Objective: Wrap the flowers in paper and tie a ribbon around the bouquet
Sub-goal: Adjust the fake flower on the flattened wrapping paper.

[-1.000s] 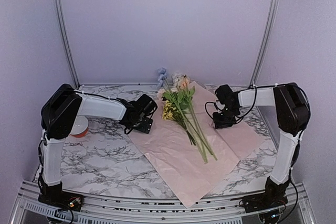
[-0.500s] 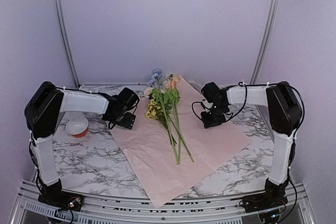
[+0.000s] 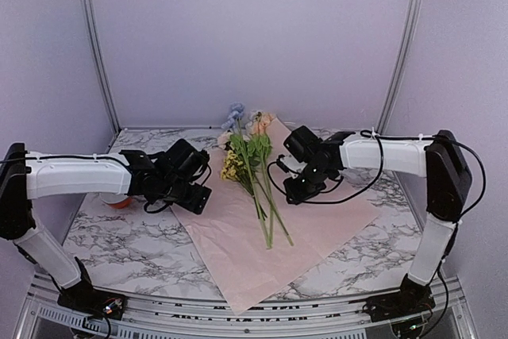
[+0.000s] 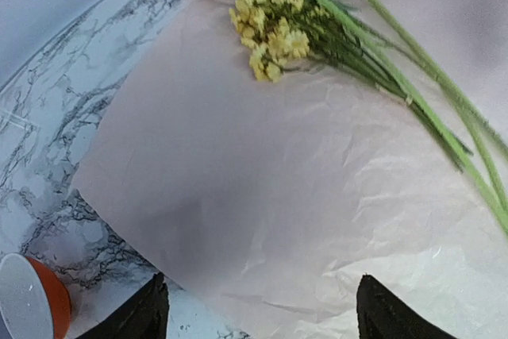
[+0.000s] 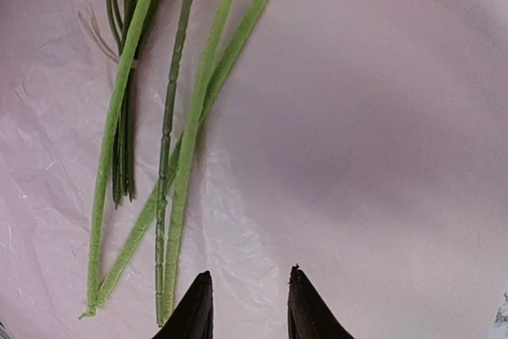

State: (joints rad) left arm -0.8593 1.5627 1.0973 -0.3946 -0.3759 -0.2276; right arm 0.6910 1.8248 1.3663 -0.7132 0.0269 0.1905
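The right arm has swung inward since half a second ago. The left pincer [image 3: 193, 194] has risen above the left edge of the large soft-pink sheet of thin paper [image 3: 317, 224], and the right pincer [image 3: 295, 188] has slid left across the sheet toward the stems. Paper and flowers lie where they did.

From the top camera, the bunch of artificial flowers [image 3: 250, 156], thin green stems with yellow, peach and pale blue blooms, lies on the paper between the two pincers. The blooms point to the far wall and the stems to the near edge. The right pincer is just beside the stems; the left is near the yellow blooms, at the sheet's border. A small orange bowl [image 3: 119, 202] peeks from behind the left forearm on the grey-veined white marble table [image 3: 135, 240].

In the left wrist view, the dark fingers [image 4: 147, 315] stand wide apart, with the paper's [image 4: 262, 196] edge running between them. The yellow blooms [image 4: 274, 33] lie well ahead. The bowl [image 4: 28, 307] sits on the marble [image 4: 48, 117] just beside the left finger, off the sheet.

In the right wrist view, the fingertips [image 5: 197, 307] stand narrowly apart over the paper [image 5: 357, 156] with nothing clamped. Whether they touch the paper cannot be told. The stem ends [image 5: 171, 220] lie just ahead and left of the tips.
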